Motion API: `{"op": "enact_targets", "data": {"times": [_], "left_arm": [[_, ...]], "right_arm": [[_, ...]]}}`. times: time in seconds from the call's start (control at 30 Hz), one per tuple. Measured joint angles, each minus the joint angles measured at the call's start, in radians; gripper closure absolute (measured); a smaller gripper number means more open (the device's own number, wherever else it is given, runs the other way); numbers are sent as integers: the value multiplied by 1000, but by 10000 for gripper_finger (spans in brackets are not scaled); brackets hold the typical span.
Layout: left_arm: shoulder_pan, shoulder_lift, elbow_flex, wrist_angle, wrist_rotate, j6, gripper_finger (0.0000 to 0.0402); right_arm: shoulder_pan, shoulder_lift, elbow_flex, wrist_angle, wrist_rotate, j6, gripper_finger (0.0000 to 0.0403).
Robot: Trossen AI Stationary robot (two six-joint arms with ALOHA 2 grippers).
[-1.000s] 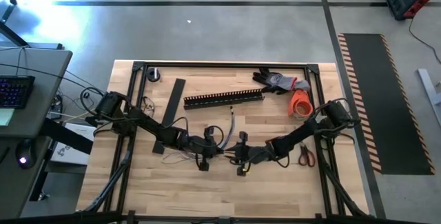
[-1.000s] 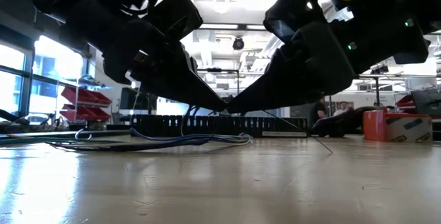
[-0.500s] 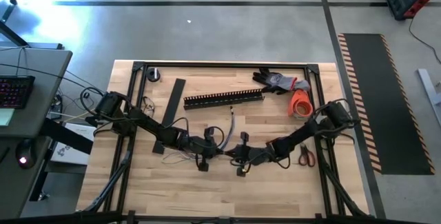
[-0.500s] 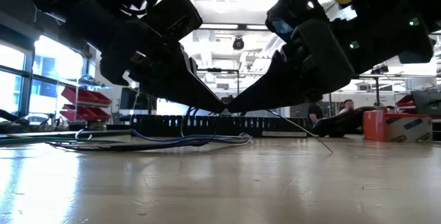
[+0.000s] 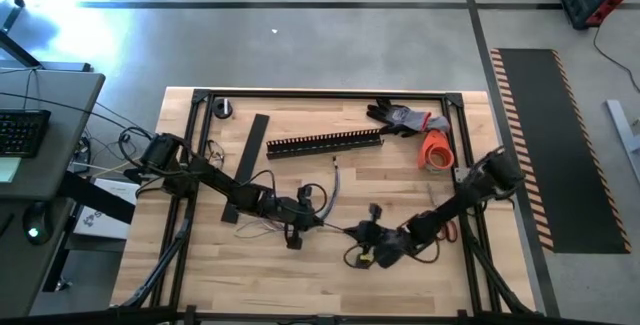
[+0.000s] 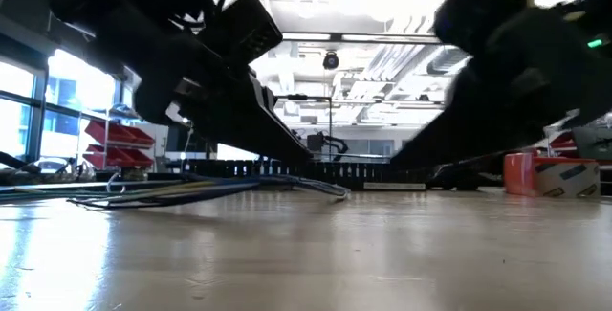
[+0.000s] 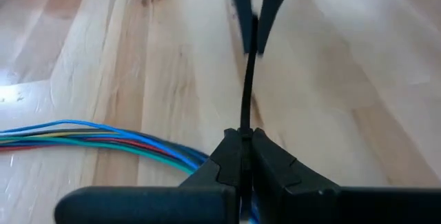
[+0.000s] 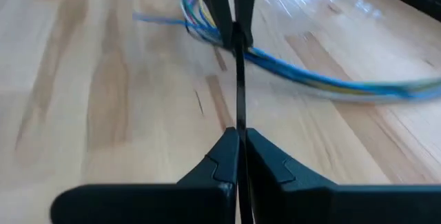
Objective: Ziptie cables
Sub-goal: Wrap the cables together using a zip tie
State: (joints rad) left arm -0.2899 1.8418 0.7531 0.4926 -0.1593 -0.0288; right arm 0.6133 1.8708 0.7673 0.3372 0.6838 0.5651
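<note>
Thin dark plastic ziptie (image 7: pixel 246 93) stretched between left gripper (image 7: pixel 242 141) and right gripper (image 8: pixel 238 140), both clamped on it, loose multicoloured cables (image 7: pixel 89 136) beside, pale wooden table (image 5: pixel 320 275).

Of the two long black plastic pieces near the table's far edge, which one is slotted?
The black slotted channel, lying crosswise beside the glove, has comb-like teeth. The flat black cover strip, left of it, is smooth and angled.

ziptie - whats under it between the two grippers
Bare wooden table under the ziptie. Cables pass beneath the left gripper; its fingers hide the loop.
</note>
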Motion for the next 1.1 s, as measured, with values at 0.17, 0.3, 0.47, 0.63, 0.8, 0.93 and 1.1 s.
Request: {"op": "enact_targets", "data": {"times": [0.17, 0.3, 0.47, 0.63, 0.8, 0.93, 1.1], "left_arm": [[20, 46, -1, 61, 5, 7, 401], [39, 83, -4, 79, 13, 7, 401], [51, 110, -1, 94, 16, 4, 401], [51, 110, -1, 98, 18, -3, 401], [48, 110, -1, 102, 19, -13, 401], [47, 110, -2, 107, 21, -22, 401], [47, 110, -2, 112, 24, -30, 401]], "right_arm": [[76, -102, -1, -243, 49, 155, 402], [152, -157, -3, -393, 48, 296, 401], [244, -204, -3, -548, 51, 504, 401], [262, -299, -2, -703, -55, 578, 402], [195, -434, -3, -1074, -369, 845, 393], [191, -499, -3, -1100, -291, 684, 378], [166, -497, -9, -792, 133, 396, 368]]}}
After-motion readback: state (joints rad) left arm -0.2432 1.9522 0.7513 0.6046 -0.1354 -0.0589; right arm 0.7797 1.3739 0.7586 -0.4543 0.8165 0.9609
